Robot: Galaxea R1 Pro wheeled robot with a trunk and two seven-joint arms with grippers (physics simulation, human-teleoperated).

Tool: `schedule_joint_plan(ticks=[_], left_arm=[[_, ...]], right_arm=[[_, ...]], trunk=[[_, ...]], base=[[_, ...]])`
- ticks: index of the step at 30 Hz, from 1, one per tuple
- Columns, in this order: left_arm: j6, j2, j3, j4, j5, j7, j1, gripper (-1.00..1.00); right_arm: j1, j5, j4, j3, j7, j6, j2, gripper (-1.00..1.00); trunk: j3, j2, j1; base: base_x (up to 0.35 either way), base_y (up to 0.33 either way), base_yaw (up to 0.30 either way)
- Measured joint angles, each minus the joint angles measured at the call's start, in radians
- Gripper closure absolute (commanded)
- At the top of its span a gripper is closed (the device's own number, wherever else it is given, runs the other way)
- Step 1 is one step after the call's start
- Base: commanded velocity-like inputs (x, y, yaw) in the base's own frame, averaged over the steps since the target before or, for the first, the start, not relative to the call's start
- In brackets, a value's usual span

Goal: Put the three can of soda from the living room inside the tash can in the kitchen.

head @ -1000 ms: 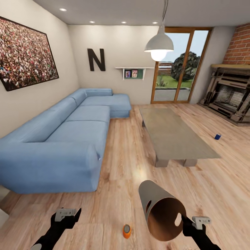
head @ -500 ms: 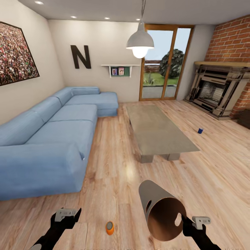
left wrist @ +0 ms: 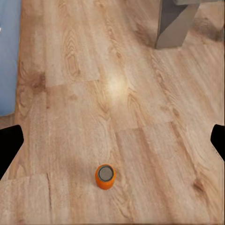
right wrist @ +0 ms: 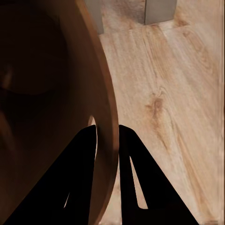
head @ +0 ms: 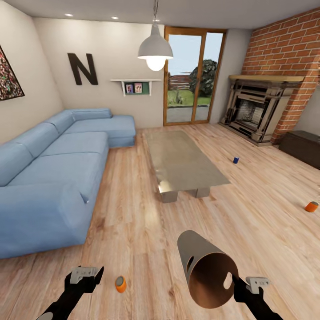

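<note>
While the right gripper (right wrist: 108,136) pinches the rim of the tapered, copper-lined trash can (head: 206,269), held tilted on its side above the plank floor (head: 146,231), the left gripper (head: 84,276) hangs wide apart, holding nothing. One small orange can (head: 120,284) stands just beside it. To the right of the grey table (head: 182,162) sit a dark blue can (head: 236,159) and, well apart, another orange can (head: 311,206).
</note>
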Motion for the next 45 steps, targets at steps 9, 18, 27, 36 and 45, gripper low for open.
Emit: schedule_joint_plan(ticks=[9, 18, 27, 36, 45], left_arm=[[-0.001, -0.001, 0.001, 0.0, 0.001, 0.0, 0.0, -1.0], [-0.001, -0.002, 0.002, 0.0, 0.001, 0.0, -0.001, -1.0], [0.166, 0.0, 0.013, 0.058, 0.007, 0.007, -0.03, -1.0], [0.68, 0.005, 0.012, 0.186, 0.005, 0.065, -0.459, -1.0], [0.69, 0.008, 0.014, 0.351, 0.005, 0.108, -0.623, -1.0]], right_arm=[[0.0, 0.0, 0.0, 0.0, -0.001, -0.002, 0.0, 1.0], [0.0, 0.0, -0.001, -0.057, 0.0, -0.003, 0.0, 1.0], [0.0, 0.001, -0.002, -0.079, 0.002, 0.003, -0.003, 1.0], [0.0, 0.011, -0.003, -0.072, 0.004, 0.003, 0.0, 1.0], [0.0, 0.013, -0.003, -0.068, 0.002, 0.003, 0.0, 1.0]], trunk=[[-0.006, 0.0, 0.0], [-0.006, 0.0, 0.0], [-0.006, 0.0, 0.0], [-0.006, 0.0, 0.0], [-0.006, 0.0, 0.0]], base=[[-0.035, -0.103, -0.054], [-0.001, -0.004, -0.002], [0.064, 0.0, 0.0], [0.019, 0.0, 0.0], [0.0, 0.0, 0.0]])
